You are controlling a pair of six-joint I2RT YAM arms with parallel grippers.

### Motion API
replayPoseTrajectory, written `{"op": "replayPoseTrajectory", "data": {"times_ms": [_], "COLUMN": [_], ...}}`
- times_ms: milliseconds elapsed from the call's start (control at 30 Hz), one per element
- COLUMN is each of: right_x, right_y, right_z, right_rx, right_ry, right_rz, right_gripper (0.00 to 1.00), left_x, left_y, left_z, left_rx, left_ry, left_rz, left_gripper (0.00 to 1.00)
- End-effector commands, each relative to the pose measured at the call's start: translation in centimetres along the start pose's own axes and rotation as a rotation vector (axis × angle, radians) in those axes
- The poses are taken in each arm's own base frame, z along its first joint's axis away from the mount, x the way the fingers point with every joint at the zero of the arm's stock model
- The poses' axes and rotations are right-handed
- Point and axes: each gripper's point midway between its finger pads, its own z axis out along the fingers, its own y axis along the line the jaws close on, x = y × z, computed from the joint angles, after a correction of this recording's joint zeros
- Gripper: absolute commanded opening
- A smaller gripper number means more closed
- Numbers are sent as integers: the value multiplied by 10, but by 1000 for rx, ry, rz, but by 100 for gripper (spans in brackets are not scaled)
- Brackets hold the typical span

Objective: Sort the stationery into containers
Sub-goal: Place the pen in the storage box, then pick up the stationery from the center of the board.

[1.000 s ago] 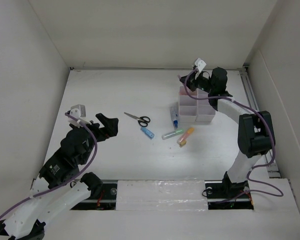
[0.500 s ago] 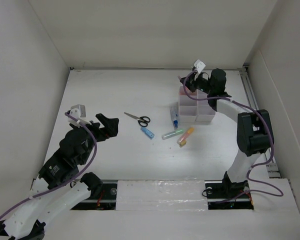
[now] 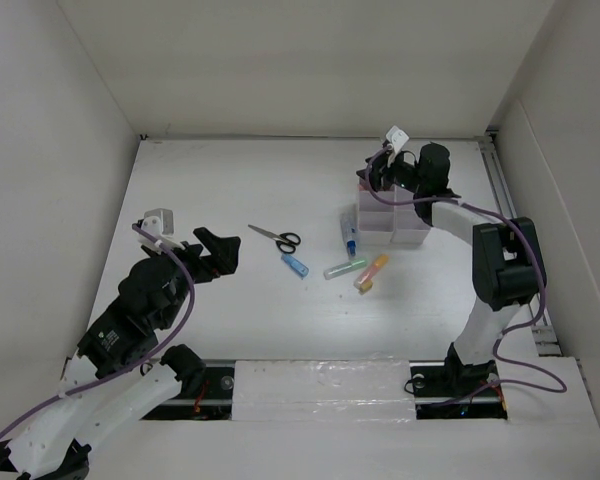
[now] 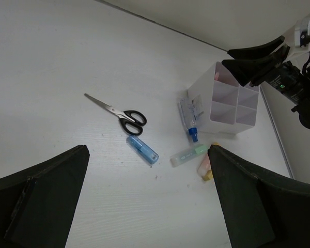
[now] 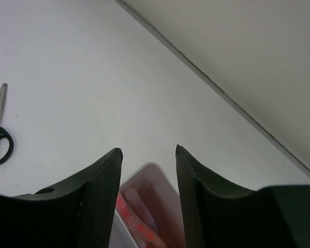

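Nearest, the left gripper (image 3: 218,254) hovers with its jaws wide apart and empty. It faces the loose items, probably waiting its turn. Beyond it lie the black-handled scissors (image 3: 277,238), a short blue tube (image 3: 295,265), a green marker (image 3: 340,269) and an orange marker (image 3: 377,265). A blue-capped pen (image 3: 350,236) rests against the white six-compartment plastic organiser (image 3: 410,236). Farthest, the right gripper (image 5: 148,151) hangs with its jaws apart and empty over the far-left compartment. That compartment holds a pink-red item (image 5: 137,214), so this looks like a drop position.

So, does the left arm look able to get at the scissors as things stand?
Probably yes. The scissors lie flat on the table ahead of the open left tool, with nothing between them. The blue tube lies close by but apart.
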Motion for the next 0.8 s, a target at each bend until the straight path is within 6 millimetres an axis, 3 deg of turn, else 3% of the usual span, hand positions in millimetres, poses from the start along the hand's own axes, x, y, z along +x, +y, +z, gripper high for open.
{"op": "replayPoseTrajectory", "data": {"times_ms": [0, 67, 100, 133, 167, 200, 233, 300, 333, 367, 467, 500, 567, 600, 667, 700, 733, 767], "right_x": [-27, -33, -51, -65, -67, -77, -108, -113, -135, -122, -135, -121, -122, -110, -86, -81, -76, -56], "right_y": [-1, 5, 8, 9, 12, 12, 17, 18, 19, 14, 26, 36, 49, 57, 87, 102, 128, 139], "right_z": [-4, -9, -15, -20, -27, -34, -44, -49, -62, -67, -81, -86, -99, -104, -103, -105, -98, -99], "right_rx": [-15, -18, -12, -5, 11, 37, 68, 201, 272, 418, 518, 590, 656, 681, 644, 632, 545, 544], "right_ry": [-84, -115, -150, -192, -198, -210, -260, -200, -210, -112, -43, 46, 49, 82, 122, 112, 135, 177], "right_rz": [-63, -59, -54, -72, -56, -56, -92, -42, -48, 22, 101, 134, 245, 283, 359, 458, 455, 456], "right_gripper": [53, 56, 57, 67, 81, 100, 100, 100, 100, 100, 100, 100, 100, 100, 100, 95, 93, 90], "left_x": [-5, -5, -5, -5, -5, -5, -5, -6, -4, -5, -4, -3, -1, 1, 2, 2, 4, 4], "left_y": [-7, -7, -7, -7, -7, -7, -7, -5, -4, -2, 2, 5, 8, 8, 8, 8, 8, 8], "left_z": [2, 2, 2, 2, 2, 2, 2, 2, 2, 2, 4, 4, 6, 8, 9, 9, 11, 11], "left_rx": [27, 27, 27, 27, 27, 27, 27, 18, 14, 5, -23, -40, -59, -64, -69, -69, -75, -75], "left_ry": [-20, -20, -20, -20, -20, -20, -20, -26, -19, -25, -25, -25, -19, -13, -6, -6, 2, 2], "left_rz": [3, 3, 3, 3, 3, 3, 3, 3, -3, -3, -7, -13, -5, -9, -5, -5, 0, 0], "left_gripper": [100, 100, 100, 100, 100, 100, 100, 100, 100, 100, 100, 100, 100, 100, 100, 100, 100, 100]}}
